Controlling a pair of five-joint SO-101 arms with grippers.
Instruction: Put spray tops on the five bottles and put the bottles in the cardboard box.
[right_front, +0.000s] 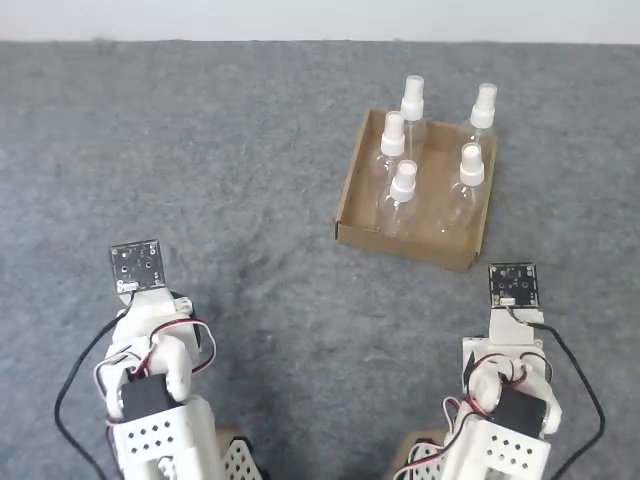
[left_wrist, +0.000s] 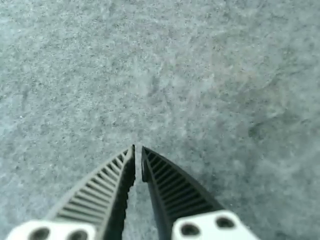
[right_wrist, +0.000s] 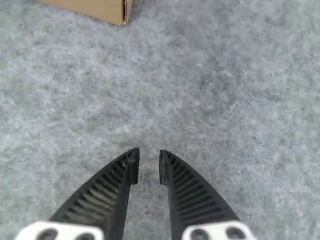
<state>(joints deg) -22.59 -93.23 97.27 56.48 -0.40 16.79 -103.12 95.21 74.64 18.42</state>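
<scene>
5 bottles (right_front: 403, 195), tops (right_front: 412, 88) on, stand in the cardboard box (right_front: 400, 242) ahead of the narrowly parted right claw (right_wrist: 149, 156); left claw (left_wrist: 138, 149) nearly closed. Likely light, slick plastic: grip just under a top.

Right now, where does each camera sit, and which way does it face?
High view: fixed overhead, looking down on the carpet, the cardboard box holding five bottles, the left arm and the right arm.
Left wrist view: on the left arm, facing down at carpet past the left gripper.
Right wrist view: on the right arm, facing down at carpet past the right gripper.
Shared: high and right wrist views both show the cardboard box.
</scene>
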